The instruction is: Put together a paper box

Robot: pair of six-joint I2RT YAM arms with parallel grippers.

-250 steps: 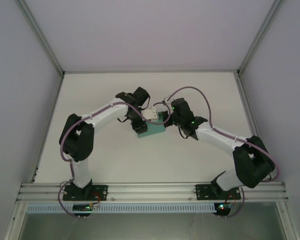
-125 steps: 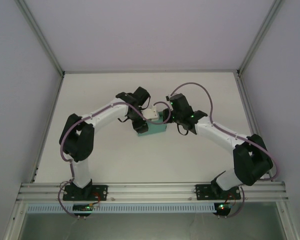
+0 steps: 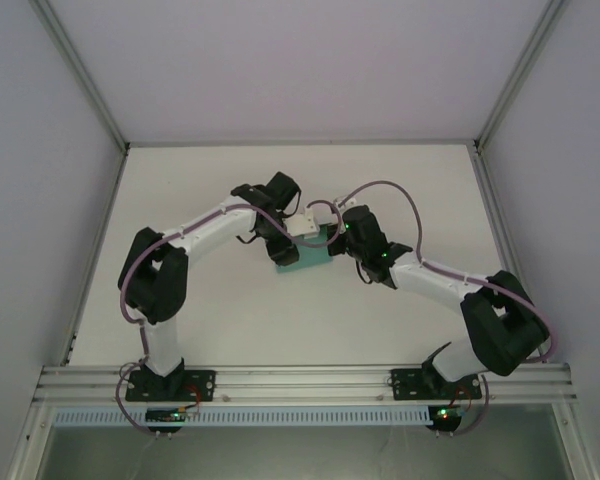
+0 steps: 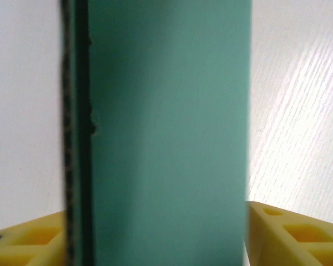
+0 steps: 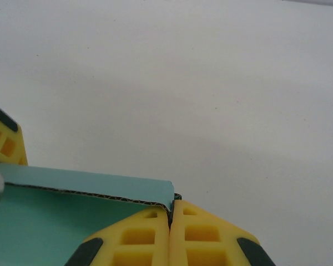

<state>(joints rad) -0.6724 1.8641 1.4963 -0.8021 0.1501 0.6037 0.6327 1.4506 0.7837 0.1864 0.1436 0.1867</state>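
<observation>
The teal paper box (image 3: 305, 258) lies mid-table between the two arms. My left gripper (image 3: 283, 243) reaches down over it. In the left wrist view the box (image 4: 166, 133) fills the space between the yellow fingers (image 4: 291, 233), and a thin pale sliver shows beside the right one, so the left gripper (image 4: 156, 209) stands open astride it. My right gripper (image 3: 332, 240) meets the box's right end. There the right gripper (image 5: 171, 204) is shut, pinching the corrugated edge of a box (image 5: 55, 221) wall at its corner.
The white table (image 3: 200, 190) is walled by pale panels with metal posts at the back corners. An aluminium rail (image 3: 300, 382) carries both arm bases at the near edge. One finger of the left gripper (image 5: 4, 141) shows at the left of the right wrist view.
The right gripper has stayed at the box's right end. The left arm has stayed in place over the box.
</observation>
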